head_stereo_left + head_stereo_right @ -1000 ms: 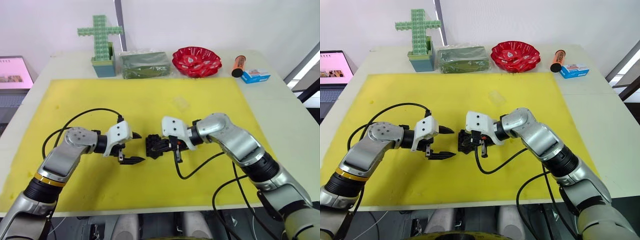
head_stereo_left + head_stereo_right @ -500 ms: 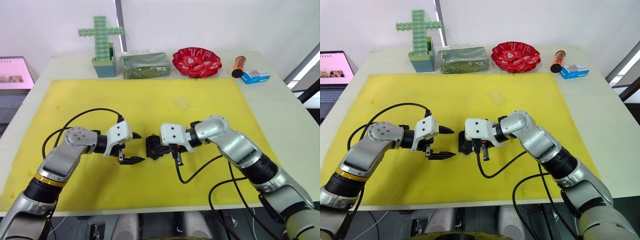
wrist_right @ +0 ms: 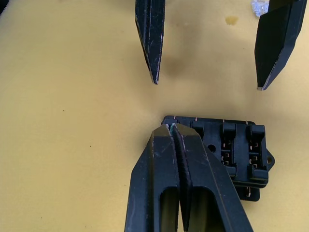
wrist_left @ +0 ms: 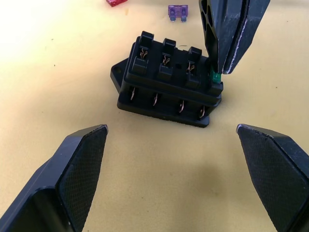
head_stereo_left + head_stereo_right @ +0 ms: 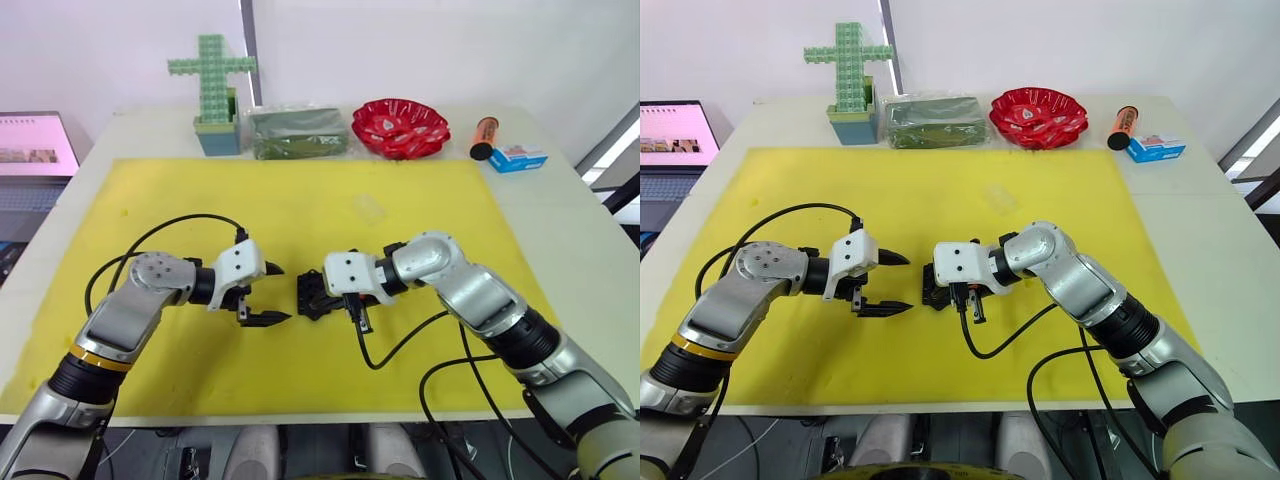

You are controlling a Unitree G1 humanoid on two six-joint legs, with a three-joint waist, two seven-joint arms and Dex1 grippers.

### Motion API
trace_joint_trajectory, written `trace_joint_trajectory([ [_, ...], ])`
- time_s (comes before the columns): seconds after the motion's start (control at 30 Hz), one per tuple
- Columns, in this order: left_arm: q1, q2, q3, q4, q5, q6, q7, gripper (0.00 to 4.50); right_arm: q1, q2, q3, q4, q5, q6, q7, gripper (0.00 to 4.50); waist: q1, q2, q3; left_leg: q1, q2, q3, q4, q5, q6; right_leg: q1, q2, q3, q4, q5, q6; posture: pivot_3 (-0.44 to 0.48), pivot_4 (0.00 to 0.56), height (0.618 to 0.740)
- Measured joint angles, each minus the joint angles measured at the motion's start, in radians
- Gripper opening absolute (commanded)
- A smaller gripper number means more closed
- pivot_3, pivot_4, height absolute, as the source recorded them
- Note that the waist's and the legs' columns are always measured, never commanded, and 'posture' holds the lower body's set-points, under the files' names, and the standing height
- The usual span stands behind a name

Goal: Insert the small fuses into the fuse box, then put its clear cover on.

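Right pincer (image 4: pixel 227 48) pressed together on a tiny green fuse (image 4: pixel 215 77), right above the end slot of the fuse box (image 4: pixel 166 82), tips pointing down at it; left pincer (image 5: pixel 885 283) spread wide, just beside the box's long side.

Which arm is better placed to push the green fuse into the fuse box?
The right: the right gripper is shut on the green fuse at the fuse box. The left gripper hangs open beside it.

Loose fuses on mat (image 5: pixel 300 215) near fuse box (image 4: pixel 166 79), right tool (image 4: pixel 223 67) crowding one end
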Motion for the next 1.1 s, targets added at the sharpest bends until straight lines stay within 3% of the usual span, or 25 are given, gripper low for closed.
trace_joint_trajectory([
  [0.3, -0.002, 0.0, 0.012, -0.002, -0.024, 0.004, -0.006, 4.5, 0.006, 0.034, -0.069, 0.02, 0.061, 0.043, 0.016, 0.06, -0.001, 0.0, 0.001, -0.001, 0.0, 0.0, -0.001, 0.0, 0.0, -0.002, 0.0, 0.0, 0.0, 0.0, 0.001, 0.0, 0.15, 0.74],
  [0.57, -0.016, 0.002, 0.103, -0.019, -0.141, 0.035, -0.029, 4.5, 0.004, 0.029, -0.209, 0.001, 0.169, 0.096, 0.031, 0.06, -0.002, 0.001, 0.002, -0.005, 0.0, 0.0, -0.001, 0.0, 0.0, -0.005, 0.0, 0.0, 0.0, 0.002, 0.003, 0.0, 0.15, 0.74],
  [0.77, 0.004, 0.139, 0.253, -0.092, -0.258, 0.121, -0.069, 4.5, 0.012, -0.082, -0.349, -0.064, 0.257, 0.116, 0.06, 0.06, -0.004, 0.001, 0.002, -0.008, 0.001, 0.0, -0.001, 0.0, 0.0, -0.009, 0.0, 0.0, 0.0, 0.002, 0.003, 0.0, 0.15, 0.74],
  [0.9, 0.096, 0.285, 0.367, -0.09, -0.28, 0.159, -0.111, 4.5, 0.065, -0.218, -0.445, -0.066, 0.292, 0.135, 0.087, 0.96, -0.004, 0.001, 0.003, -0.011, 0.001, 0.001, -0.001, 0.0, 0.0, -0.012, 0.0, 0.0, -0.001, 0.002, 0.003, 0.0, 0.15, 0.74],
  [1.0, 0.171, 0.374, 0.486, -0.041, -0.284, 0.16, -0.151, 4.5, 0.117, -0.327, -0.532, -0.049, 0.314, 0.159, 0.108, 2.04, -0.002, 0.002, 0.003, -0.012, 0.001, 0.002, -0.001, 0.0, 0.0, -0.013, 0.0, 0.0, -0.002, 0.0, 0.0, 0.0, 0.15, 0.74],
  [1.1, 0.242, 0.407, 0.559, 0.002, -0.282, 0.143, -0.182, 4.5, 0.185, -0.397, -0.597, -0.005, 0.326, 0.157, 0.126, 3.06, -0.002, 0.002, 0.003, -0.012, 0.003, 0.003, -0.002, 0.0, 0.0, -0.013, 0.0, 0.0, -0.006, 0.0, 0.0, 0.0, 0.15, 0.74],
])
